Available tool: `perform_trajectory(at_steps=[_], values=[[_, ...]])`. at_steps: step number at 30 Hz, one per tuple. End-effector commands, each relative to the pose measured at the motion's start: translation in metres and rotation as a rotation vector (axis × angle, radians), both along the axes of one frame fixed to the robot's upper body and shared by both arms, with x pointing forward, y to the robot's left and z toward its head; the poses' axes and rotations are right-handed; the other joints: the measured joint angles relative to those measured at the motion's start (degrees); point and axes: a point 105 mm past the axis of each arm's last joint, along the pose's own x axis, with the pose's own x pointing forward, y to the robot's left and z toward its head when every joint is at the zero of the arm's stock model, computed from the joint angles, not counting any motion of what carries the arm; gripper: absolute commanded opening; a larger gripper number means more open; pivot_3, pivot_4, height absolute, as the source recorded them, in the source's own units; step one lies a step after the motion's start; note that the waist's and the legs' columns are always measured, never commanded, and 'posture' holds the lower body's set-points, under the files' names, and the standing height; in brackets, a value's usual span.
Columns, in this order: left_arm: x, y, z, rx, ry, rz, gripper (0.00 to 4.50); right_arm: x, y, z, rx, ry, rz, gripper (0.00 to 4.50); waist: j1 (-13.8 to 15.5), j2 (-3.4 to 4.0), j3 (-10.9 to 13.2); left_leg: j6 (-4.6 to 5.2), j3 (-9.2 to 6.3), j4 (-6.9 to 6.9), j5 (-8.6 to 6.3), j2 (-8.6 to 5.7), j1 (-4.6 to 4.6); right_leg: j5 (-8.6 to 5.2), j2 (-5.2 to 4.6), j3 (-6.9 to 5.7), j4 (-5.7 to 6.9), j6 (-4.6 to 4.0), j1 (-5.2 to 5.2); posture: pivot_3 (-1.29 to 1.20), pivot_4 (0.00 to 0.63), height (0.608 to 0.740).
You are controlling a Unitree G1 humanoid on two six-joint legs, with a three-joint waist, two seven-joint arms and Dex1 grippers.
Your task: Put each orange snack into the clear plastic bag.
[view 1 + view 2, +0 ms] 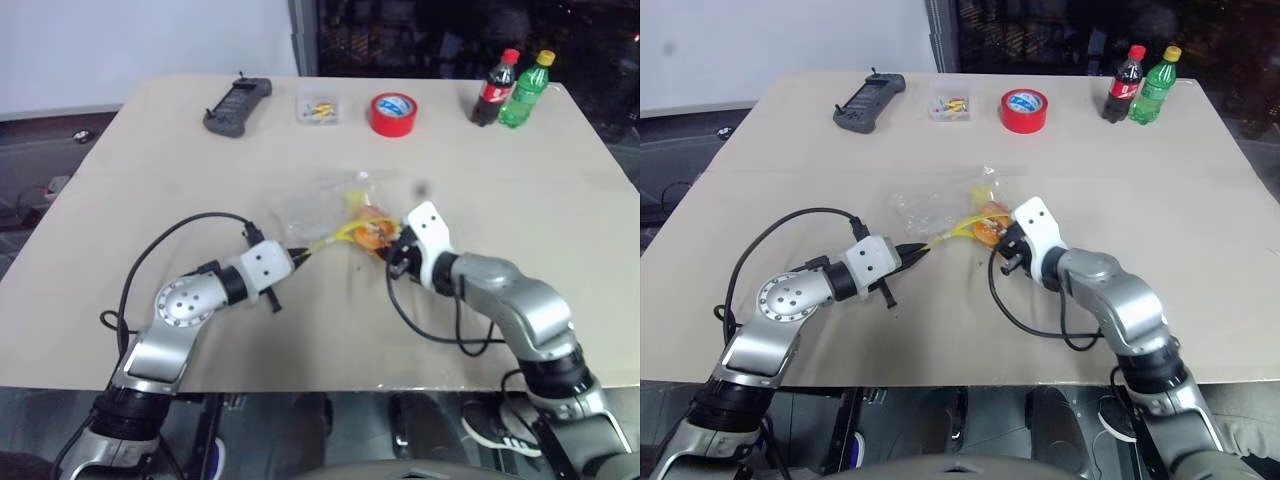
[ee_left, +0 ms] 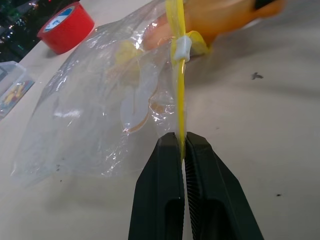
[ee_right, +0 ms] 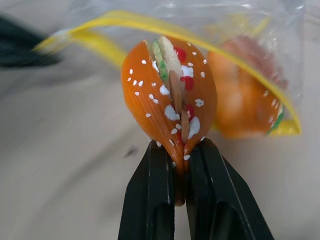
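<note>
Your left tool [image 2: 184, 145] pinches the bag [image 2: 100, 105] by its yellow strip | your right tool [image 3: 181, 150] pinches one snack [image 3: 167, 95] at the bag mouth | second snack [image 3: 245, 95] just behind it, inside the bag

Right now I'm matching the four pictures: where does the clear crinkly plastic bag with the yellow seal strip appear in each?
Left eye: clear plastic bag mid-table, between the grippers.
Right eye: the same, centre.
Left wrist: upper left, seal strip pinched by the left gripper.
Right wrist: along the top, behind the orange snack in the right gripper.
Shared landmark: the yellow seal strip.
</note>
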Motion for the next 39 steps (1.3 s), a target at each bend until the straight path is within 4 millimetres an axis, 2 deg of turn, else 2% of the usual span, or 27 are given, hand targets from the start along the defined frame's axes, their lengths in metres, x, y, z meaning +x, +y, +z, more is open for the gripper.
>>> perform_trajectory(at_steps=[1,4,8,13,14,15,16,18,21,26,29,33,36,39], values=[[-0.007,0.003,0.008,0.032,-0.036,-0.016,0.00,0.010,0.011,0.013,0.016,-0.063,0.012,0.04,0.00,0.01,0.00,0.00,0.01,-0.02,0.00,0.00,0.00,0.00,0.00,0.01,0.01,0.00,-0.02,0.00,0.150,0.719],[-0.008,0.005,0.005,0.051,-0.033,-0.018,0.00,0.017,0.025,0.016,0.032,-0.071,0.020,0.04,-0.04,0.01,0.01,0.00,0.01,-0.02,0.00,0.00,0.00,0.00,0.00,0.01,0.01,0.00,-0.03,0.00,0.150,0.719],[-0.007,0.005,0.003,0.044,-0.029,-0.002,0.00,0.029,0.059,0.022,0.123,-0.075,0.048,0.04,-0.30,0.01,0.00,0.00,0.02,-0.04,0.00,0.02,0.02,0.01,0.03,0.02,0.03,-0.01,-0.04,0.00,0.150,0.719],[-0.006,0.008,0.004,0.027,-0.024,0.011,0.00,0.034,0.069,0.023,0.137,-0.108,0.099,0.04,-0.15,0.01,0.01,0.00,0.02,-0.06,0.00,-0.02,0.00,0.02,0.00,0.02,0.01,-0.02,-0.05,0.00,0.150,0.719],[-0.006,0.008,0.005,0.010,-0.019,0.014,0.00,0.036,0.068,0.023,0.131,-0.120,0.090,0.04,-0.15,0.01,0.00,0.00,0.02,-0.06,0.00,-0.02,0.00,0.02,-0.01,0.02,0.01,-0.02,-0.05,0.00,0.150,0.719],[-0.006,0.008,0.006,-0.010,-0.013,0.019,0.00,0.039,0.067,0.023,0.125,-0.130,0.079,0.90,-0.18,0.02,0.01,0.00,0.02,-0.06,0.00,-0.02,0.00,0.02,-0.01,0.02,0.01,-0.02,-0.05,0.00,0.150,0.719],[-0.005,0.008,0.009,-0.052,-0.002,0.031,0.00,0.041,0.064,0.024,0.112,-0.157,0.061,1.14,-0.19,0.02,0.01,0.00,0.02,-0.06,0.00,-0.02,0.01,0.02,0.00,0.02,0.02,-0.02,-0.06,0.00,0.150,0.719],[-0.003,0.007,0.018,-0.163,0.028,0.050,0.00,0.041,0.059,0.030,0.118,-0.194,0.047,2.09,-0.26,0.02,0.01,0.00,0.01,-0.09,0.00,0.00,0.02,0.02,0.02,0.01,0.03,-0.03,-0.07,0.00,0.150,0.719],[-0.002,0.003,0.035,-0.332,0.090,0.050,0.00,0.029,0.046,0.042,0.110,-0.261,0.106,2.09,-0.11,0.02,0.01,0.00,-0.03,-0.08,0.00,0.01,-0.03,0.02,0.02,-0.01,0.03,-0.02,-0.08,0.00,0.150,0.719],[0.002,0.001,0.053,-0.462,0.162,0.035,0.00,0.005,0.019,0.068,0.144,-0.305,0.147,2.09,-0.07,0.02,0.01,0.00,-0.08,-0.05,0.00,-0.02,-0.06,0.02,-0.01,-0.04,0.02,-0.02,-0.05,0.00,0.150,0.719],[0.004,0.000,0.057,-0.501,0.194,0.025,0.00,0.005,0.006,0.072,0.112,-0.324,0.109,2.09,-0.32,0.02,0.01,0.00,-0.06,-0.06,0.00,0.00,0.01,0.02,0.03,-0.03,0.03,-0.02,-0.04,0.00,0.150,0.719],[0.007,-0.003,0.062,-0.557,0.236,0.015,0.00,0.010,-0.006,0.067,-0.002,-0.395,0.071,2.09,-0.63,0.02,0.01,0.00,-0.05,-0.06,0.00,-0.01,0.00,0.02,0.02,-0.02,0.02,-0.03,-0.04,0.00,0.150,0.719],[0.008,-0.008,0.065,-0.589,0.266,-0.003,0.00,0.009,0.003,0.066,0.002,-0.374,0.109,2.09,-0.77,0.02,0.01,0.00,-0.02,-0.06,0.00,-0.02,-0.01,0.02,0.01,0.00,0.02,-0.02,-0.04,0.00,0.150,0.719],[0.003,-0.018,0.064,-0.586,0.309,-0.054,0.00,0.024,0.009,0.059,-0.103,-0.379,0.060,2.09,-1.42,0.02,0.01,0.00,-0.01,-0.06,0.00,-0.01,0.02,0.02,0.02,0.03,0.03,-0.02,-0.05,0.00,0.150,0.719]])
